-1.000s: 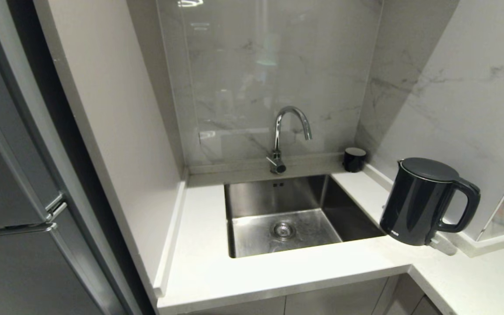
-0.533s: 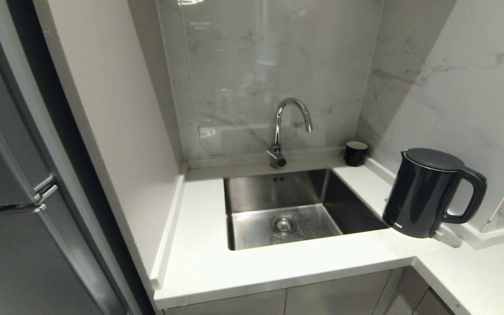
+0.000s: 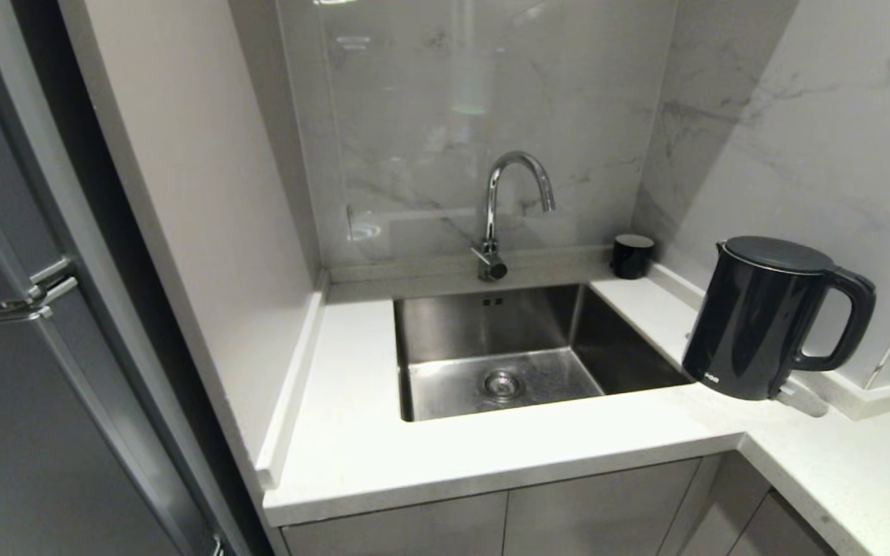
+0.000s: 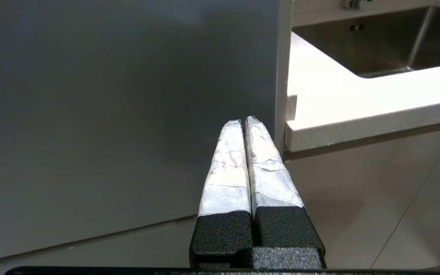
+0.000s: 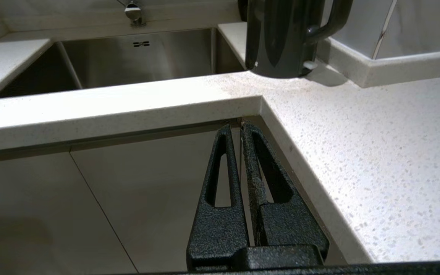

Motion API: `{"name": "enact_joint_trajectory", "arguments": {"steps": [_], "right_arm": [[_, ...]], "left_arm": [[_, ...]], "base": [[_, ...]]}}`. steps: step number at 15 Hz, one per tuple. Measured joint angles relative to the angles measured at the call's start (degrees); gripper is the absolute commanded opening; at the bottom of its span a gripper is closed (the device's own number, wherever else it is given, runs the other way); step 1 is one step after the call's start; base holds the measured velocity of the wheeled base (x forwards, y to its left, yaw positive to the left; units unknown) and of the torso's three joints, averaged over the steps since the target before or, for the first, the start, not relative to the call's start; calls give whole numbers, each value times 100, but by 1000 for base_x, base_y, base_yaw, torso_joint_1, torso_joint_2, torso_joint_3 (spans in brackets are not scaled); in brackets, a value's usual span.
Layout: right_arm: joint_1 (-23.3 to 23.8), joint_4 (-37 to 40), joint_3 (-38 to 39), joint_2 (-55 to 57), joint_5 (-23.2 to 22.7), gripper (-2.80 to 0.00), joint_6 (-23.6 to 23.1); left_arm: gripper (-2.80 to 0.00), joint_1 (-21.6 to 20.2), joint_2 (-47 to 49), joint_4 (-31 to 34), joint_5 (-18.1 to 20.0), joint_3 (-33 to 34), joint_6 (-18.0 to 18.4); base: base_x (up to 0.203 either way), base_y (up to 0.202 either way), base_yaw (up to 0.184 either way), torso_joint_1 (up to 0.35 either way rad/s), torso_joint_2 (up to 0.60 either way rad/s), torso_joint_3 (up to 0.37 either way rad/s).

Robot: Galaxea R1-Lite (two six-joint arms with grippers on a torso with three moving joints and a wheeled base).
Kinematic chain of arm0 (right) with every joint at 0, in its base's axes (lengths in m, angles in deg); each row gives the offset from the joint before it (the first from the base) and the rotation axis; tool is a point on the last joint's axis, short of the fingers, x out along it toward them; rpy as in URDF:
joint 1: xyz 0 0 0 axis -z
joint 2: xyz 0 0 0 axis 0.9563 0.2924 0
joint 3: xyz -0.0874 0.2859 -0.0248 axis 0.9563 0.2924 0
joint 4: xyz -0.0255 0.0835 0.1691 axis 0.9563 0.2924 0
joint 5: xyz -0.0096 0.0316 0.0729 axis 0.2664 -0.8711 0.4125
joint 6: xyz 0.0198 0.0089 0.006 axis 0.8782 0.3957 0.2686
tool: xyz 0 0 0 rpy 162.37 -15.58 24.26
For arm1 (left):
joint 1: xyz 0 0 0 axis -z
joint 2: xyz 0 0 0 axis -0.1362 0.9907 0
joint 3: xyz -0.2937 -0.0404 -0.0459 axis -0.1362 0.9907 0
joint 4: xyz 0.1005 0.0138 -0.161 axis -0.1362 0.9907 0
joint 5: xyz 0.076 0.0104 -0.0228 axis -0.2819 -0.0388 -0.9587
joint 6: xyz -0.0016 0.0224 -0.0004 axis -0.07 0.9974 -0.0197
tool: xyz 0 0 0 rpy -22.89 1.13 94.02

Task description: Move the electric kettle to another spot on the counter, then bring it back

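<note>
the electric kettle [image 3: 769, 320] stands upright on the counter [image 3: 491, 455], right at the inner corner of the l, just beside the right rim of the sink [image 3: 507, 351], its loop handle turned away from the sink toward the wall upstand. neither arm shows in the head view. your left gripper [image 4: 245, 123] hangs in front of the grey panel beside the counter's end, taped tips pressed together on nothing. your right gripper [image 5: 234, 126] sits higher than the counter, short of its edge, in front of the cabinet doors [image 3: 599, 517], its fingers closed flat against each other and empty too.

watch the lift: both grippers sit below the worktop, so if you raise the right arm straight up it may knock the thick counter edge. you also need to spread the fingers before you reach the handle, or the shut tips will shove the kettle instead of taking it. a push from this side could slide it toward the sink and tip it in. the glossy body looks slippery, so take the handle, not the wall. mind the small black cup [image 3: 632, 255] by the tap [image 3: 503, 212] when you choose the new spot
</note>
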Motion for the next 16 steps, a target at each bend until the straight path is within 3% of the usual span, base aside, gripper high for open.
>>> {"name": "enact_joint_trajectory", "arguments": {"steps": [16], "right_arm": [[0,10,0,0,0,-280,0]], "left_arm": [[-280,0,0,7,-2,0,4]], "base": [[0,0,0,-116,501,378]]}}
